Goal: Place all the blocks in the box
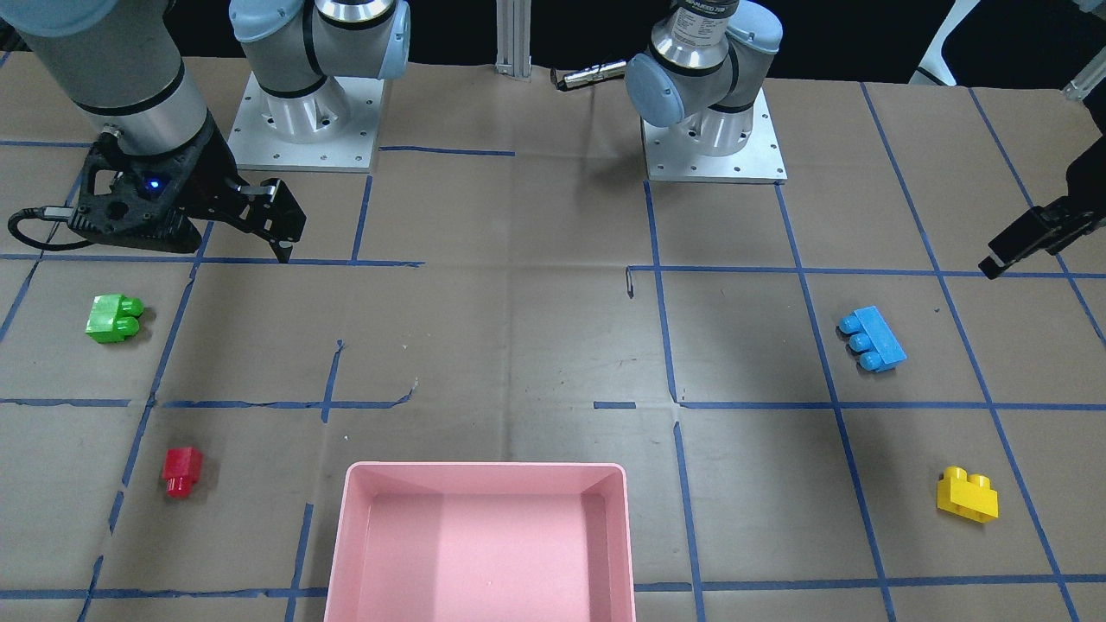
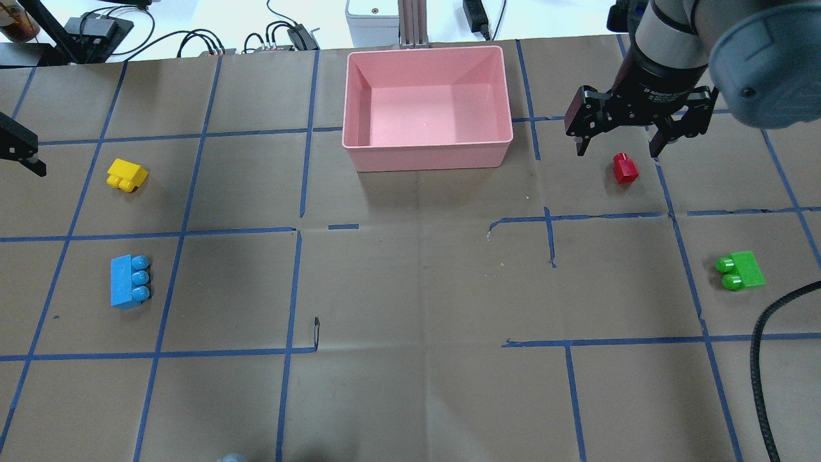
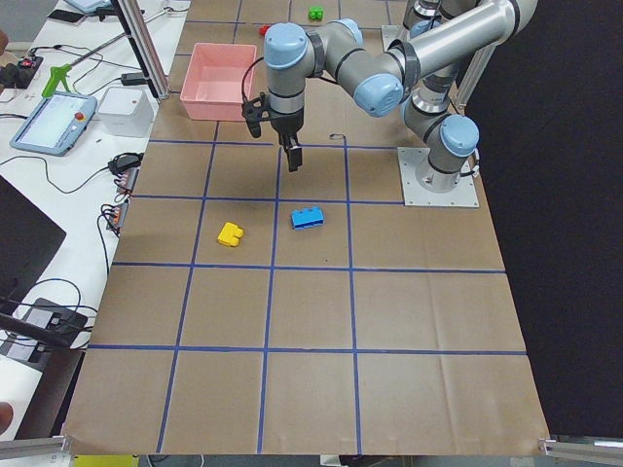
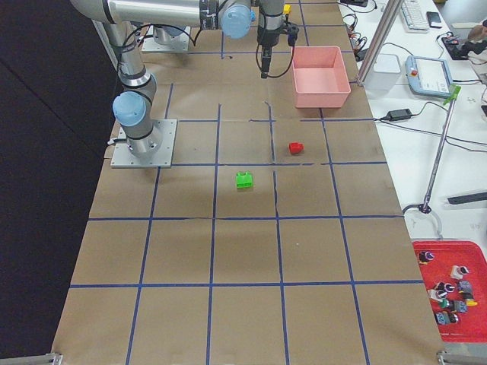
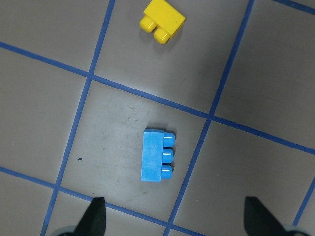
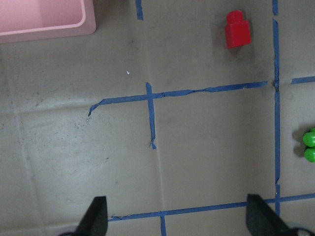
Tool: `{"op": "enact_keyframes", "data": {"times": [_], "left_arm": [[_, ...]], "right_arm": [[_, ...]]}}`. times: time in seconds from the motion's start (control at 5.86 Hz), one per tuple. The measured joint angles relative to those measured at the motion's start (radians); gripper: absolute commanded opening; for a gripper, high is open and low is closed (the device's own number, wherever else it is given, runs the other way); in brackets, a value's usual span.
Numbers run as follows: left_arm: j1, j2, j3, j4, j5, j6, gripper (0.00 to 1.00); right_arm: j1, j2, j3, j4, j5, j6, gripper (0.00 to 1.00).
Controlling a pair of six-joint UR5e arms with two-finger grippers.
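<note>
The pink box (image 2: 426,157) stands empty at the table's far middle edge. My right gripper (image 2: 617,153) is open and hangs above the table; in the overhead view it sits just over the red block (image 2: 624,168). The green block (image 2: 741,271) lies nearer my base on that side. My left gripper (image 1: 1020,246) is open and raised; its wrist view shows the light-blue block (image 5: 156,155) straight below and the yellow block (image 5: 161,20) beyond it. In the right wrist view the red block (image 6: 238,30) lies far ahead of the open fingers (image 6: 96,219). All blocks lie on the paper, outside the box.
Blue tape lines grid the brown paper. The two arm bases (image 1: 302,121) (image 1: 713,138) stand at my edge. A black cable (image 2: 763,359) loops in at the near right. An aluminium post (image 2: 410,22) rises behind the box. A red tray (image 4: 449,289) sits on a side bench.
</note>
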Motion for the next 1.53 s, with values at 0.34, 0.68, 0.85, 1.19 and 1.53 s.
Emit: {"op": "enact_keyframes", "data": {"times": [0.34,0.68,0.85,1.19,1.53], "left_arm": [[0.003,-0.031,-0.092,0.053,-0.003,-0.077,0.95],[0.004,-0.088,-0.229,0.254,-0.004,-0.079,0.97],[0.003,-0.127,-0.298,0.384,-0.003,-0.062,0.98],[0.006,-0.197,-0.384,0.579,-0.003,-0.019,0.98],[0.008,-0.244,-0.405,0.624,-0.003,0.019,0.97]], "right_arm": [[-0.009,-0.004,-0.006,-0.001,-0.002,-0.039,1.00],[-0.133,-0.009,-0.004,-0.005,-0.013,-0.236,1.00],[-0.252,-0.010,-0.001,-0.004,-0.012,-0.351,1.00],[-0.401,-0.006,0.039,-0.003,-0.004,-0.516,1.00],[-0.441,-0.010,0.207,-0.185,-0.014,-0.555,1.00]]}}
